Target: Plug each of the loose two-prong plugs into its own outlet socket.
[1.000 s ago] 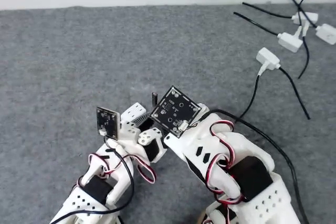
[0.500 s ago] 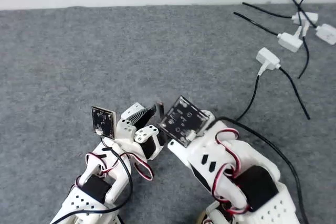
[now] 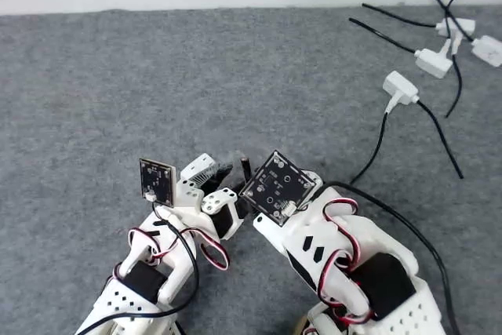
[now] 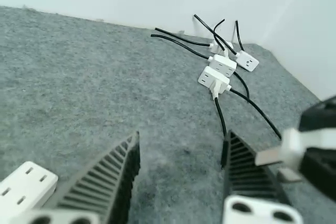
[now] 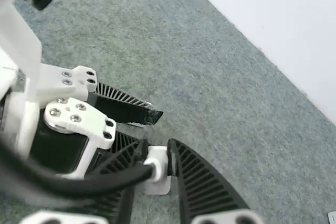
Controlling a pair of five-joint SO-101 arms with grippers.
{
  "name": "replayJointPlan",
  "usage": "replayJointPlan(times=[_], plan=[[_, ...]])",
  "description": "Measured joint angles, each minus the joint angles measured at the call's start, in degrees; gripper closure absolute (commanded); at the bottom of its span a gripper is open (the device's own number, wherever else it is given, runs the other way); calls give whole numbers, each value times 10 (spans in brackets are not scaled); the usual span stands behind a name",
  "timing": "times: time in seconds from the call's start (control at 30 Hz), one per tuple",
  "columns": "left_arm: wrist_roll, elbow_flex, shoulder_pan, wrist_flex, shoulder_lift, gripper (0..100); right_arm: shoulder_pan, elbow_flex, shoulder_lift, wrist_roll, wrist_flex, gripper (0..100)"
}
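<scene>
R gripper [image 5: 157, 148] clamped on two-prong plug [image 5: 157, 174], near centre; L gripper [image 4: 181, 139] hangs open, outlet socket [image 4: 23, 184] just beside one jaw, ungripped. Risk: prongs shove loose socket away, or grippers collide

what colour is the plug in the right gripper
White plug, black cord, in the right gripper; clearest in the right wrist view.
</scene>
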Motion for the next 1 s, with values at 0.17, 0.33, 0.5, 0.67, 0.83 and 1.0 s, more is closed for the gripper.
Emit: replayJointPlan(times=[0.17,0.33,0.5,0.67,0.83,1.0], plan=[[0,1,-2,0,1,750,0,5,-1,0,0,990],[0,1,-2,1,1,750,0,5,-1,0,4,990],[0,1,-11,1,1,750,0,5,-1,0,15,990],[0,1,-33,1,1,750,0,5,-1,-1,18,990],[0,1,-35,1,1,750,0,10,-1,-1,19,990],[0,1,-39,1,1,750,0,16,-1,-1,19,990]])
